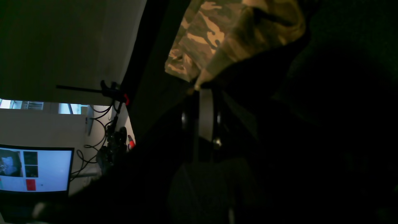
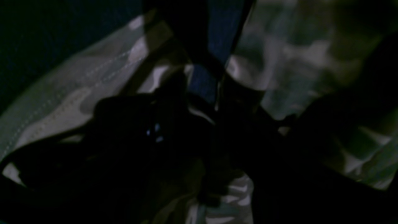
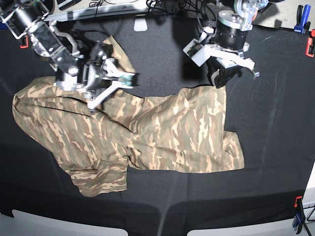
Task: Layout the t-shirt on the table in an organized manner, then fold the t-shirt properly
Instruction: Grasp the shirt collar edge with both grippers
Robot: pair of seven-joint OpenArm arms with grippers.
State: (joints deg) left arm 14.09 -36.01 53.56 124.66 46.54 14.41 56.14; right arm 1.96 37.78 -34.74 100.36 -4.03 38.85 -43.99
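Broadly, the t-shirt [image 3: 147, 132] is seen spread over the middle of the table [image 3: 275, 123], lying on the black cloth but not yet flat: wrinkles run across the body, one sleeve is bunched at the near side of the base view, and a corner is curled up at the far side by the right arm.

The left gripper [image 3: 220, 78] is held at the shirt's far edge, on the base view's right. Its jaws are clenched, and in the left wrist view a small pinch of camo fabric [image 1: 217, 40] is seen caught at the fingertips, w/ the rest hanging away from it. That edge is presumably held so it can be pulled outward and the cloth tensioned.

The right gripper [image 3: 110, 83] is moving over the shirt's upper portion, on the base view's left. Its jaws stand partly apart; fabric fills the right wrist view, hem stitching [image 2: 71, 90] incl., but the view is too dark for a grasp to be confirmed. It cannot be told whether cloth is gripped yet.

The layout stage is judged unfinished; no fold has been made.
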